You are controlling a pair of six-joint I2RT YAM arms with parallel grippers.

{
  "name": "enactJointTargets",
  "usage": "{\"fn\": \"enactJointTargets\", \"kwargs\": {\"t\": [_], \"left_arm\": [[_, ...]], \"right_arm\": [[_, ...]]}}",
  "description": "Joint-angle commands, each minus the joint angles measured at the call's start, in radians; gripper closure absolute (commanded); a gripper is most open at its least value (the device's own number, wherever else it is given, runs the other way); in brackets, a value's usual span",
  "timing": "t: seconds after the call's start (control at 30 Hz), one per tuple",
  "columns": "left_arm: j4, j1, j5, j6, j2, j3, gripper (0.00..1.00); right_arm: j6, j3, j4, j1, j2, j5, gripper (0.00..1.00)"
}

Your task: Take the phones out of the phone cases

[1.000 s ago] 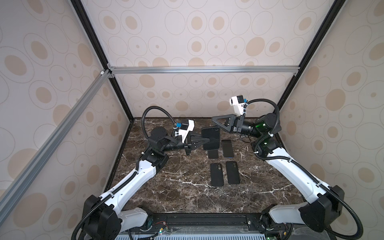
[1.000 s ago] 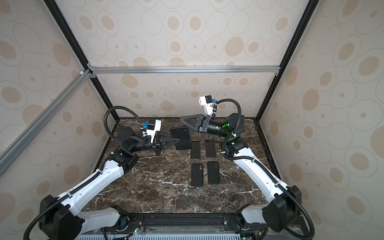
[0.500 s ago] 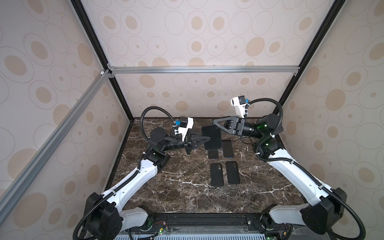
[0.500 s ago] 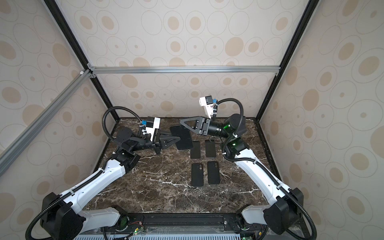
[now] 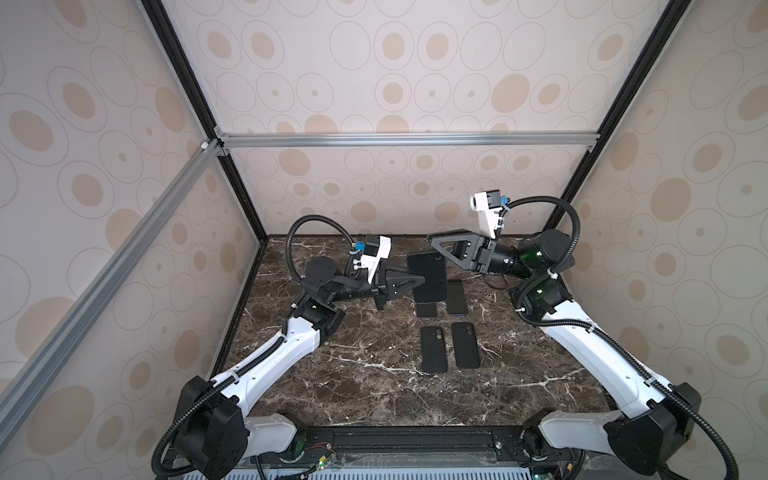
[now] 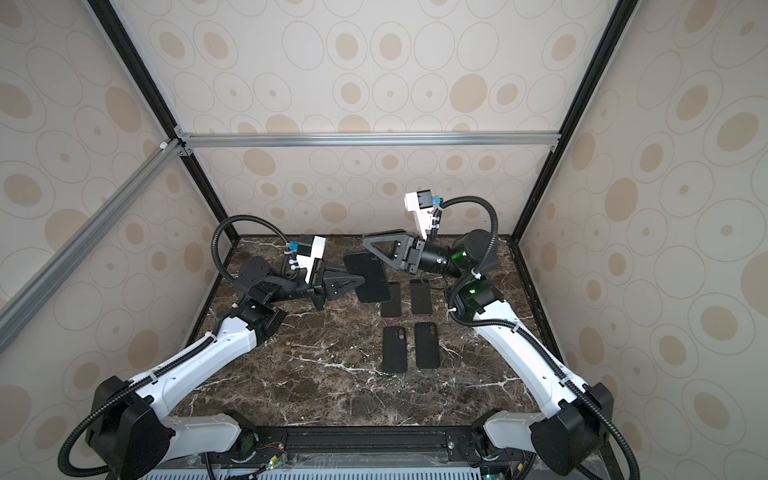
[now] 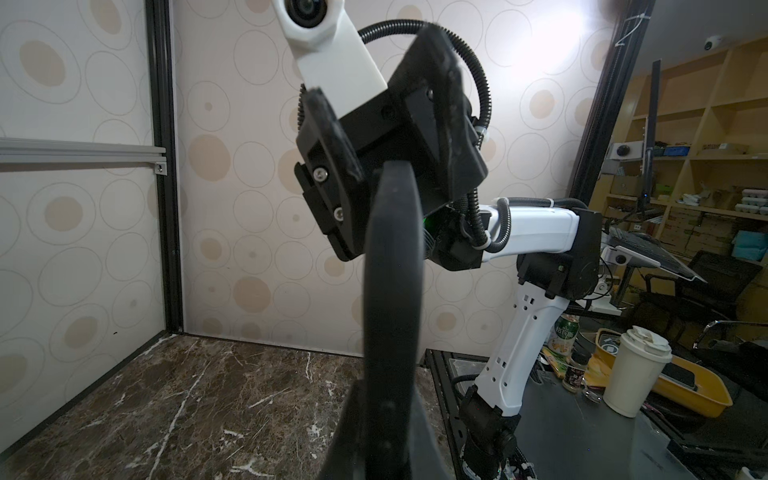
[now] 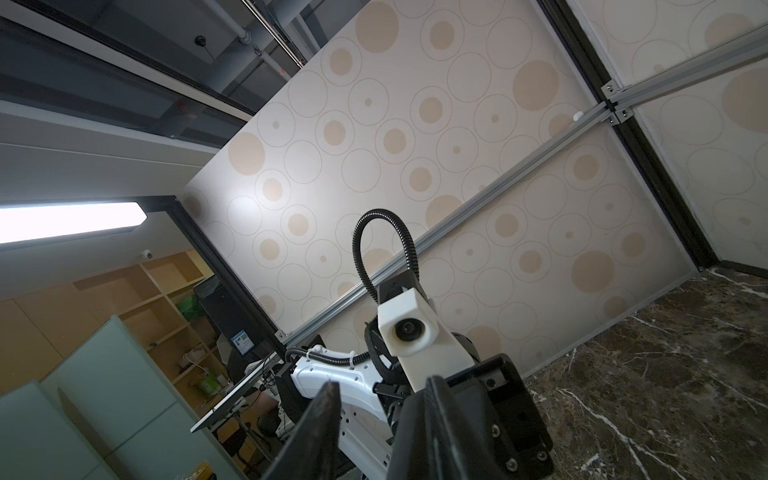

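Observation:
A black phone in its phone case [image 5: 430,270] hangs in the air over the back of the table, its flat side showing in both top views. My left gripper [image 5: 422,279] is shut on its left edge. In the left wrist view the phone [image 7: 392,270] stands edge-on out of that gripper [image 7: 386,436]. My right gripper [image 5: 436,245] hovers at the phone's upper right corner. Its fingers [image 7: 328,137] stand apart on either side of the phone's far end, open. In the right wrist view this gripper [image 8: 380,415] has a clear gap between its jaws.
Several other black phones and cases lie flat on the marble table [image 5: 353,374]. Two lie at the back [image 5: 457,297], one partly under the held phone. Two lie nearer [image 5: 434,349], [image 5: 465,345]. Patterned walls with metal rails close in three sides.
The right gripper's jaws have parted and it has shifted slightly higher toward the phone's corner. The left gripper has carried the phone a little to the right.

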Motion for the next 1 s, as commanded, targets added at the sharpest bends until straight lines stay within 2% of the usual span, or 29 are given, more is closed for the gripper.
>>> {"fn": "enactJointTargets", "kwargs": {"t": [0.0,0.13,0.33,0.67,0.83,0.97], "left_arm": [[0.035,-0.005,-0.029,-0.022,0.009,0.015,1.00],[0.032,-0.005,-0.027,-0.023,0.018,0.020,1.00],[0.057,-0.006,-0.019,-0.050,0.032,0.033,1.00],[0.081,-0.006,-0.025,-0.062,0.021,0.039,1.00],[0.113,-0.007,-0.024,-0.082,0.016,0.048,1.00],[0.110,-0.006,-0.033,-0.070,0.009,0.050,1.00]], "right_arm": [[0.006,0.037,0.048,0.023,0.003,-0.030,0.68],[-0.003,0.041,0.038,0.026,0.005,-0.031,0.75],[-0.059,0.042,-0.037,0.029,0.001,-0.030,0.81],[-0.044,0.030,-0.056,0.029,0.015,-0.023,1.00],[-0.066,0.011,-0.149,0.029,0.009,-0.001,1.00],[-0.021,-0.019,-0.072,0.028,0.006,-0.015,1.00]]}}
